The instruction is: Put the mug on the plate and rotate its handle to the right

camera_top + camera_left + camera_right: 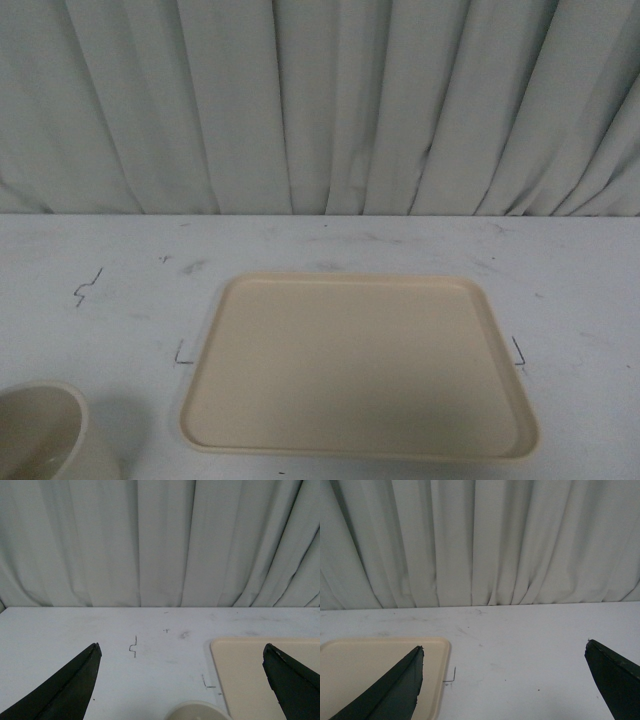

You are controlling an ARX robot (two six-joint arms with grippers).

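Note:
The beige plate (355, 365) lies flat and bare on the white table, in the middle of the front view. The white mug (45, 435) stands on the table at the near left, left of the plate and apart from it; only its rim and upper wall show, and its handle is hidden. The mug's rim (200, 711) also shows in the left wrist view, close under my open left gripper (181, 652), with the plate (245, 675) beside it. My right gripper (503, 650) is open and empty above the table, just right of the plate (365, 672). Neither arm shows in the front view.
A white curtain (320, 100) hangs along the table's far edge. Small black marks sit on the table: corner marks at the plate's left (181, 355) and right (518, 350) sides and a squiggle (88, 286) at the far left.

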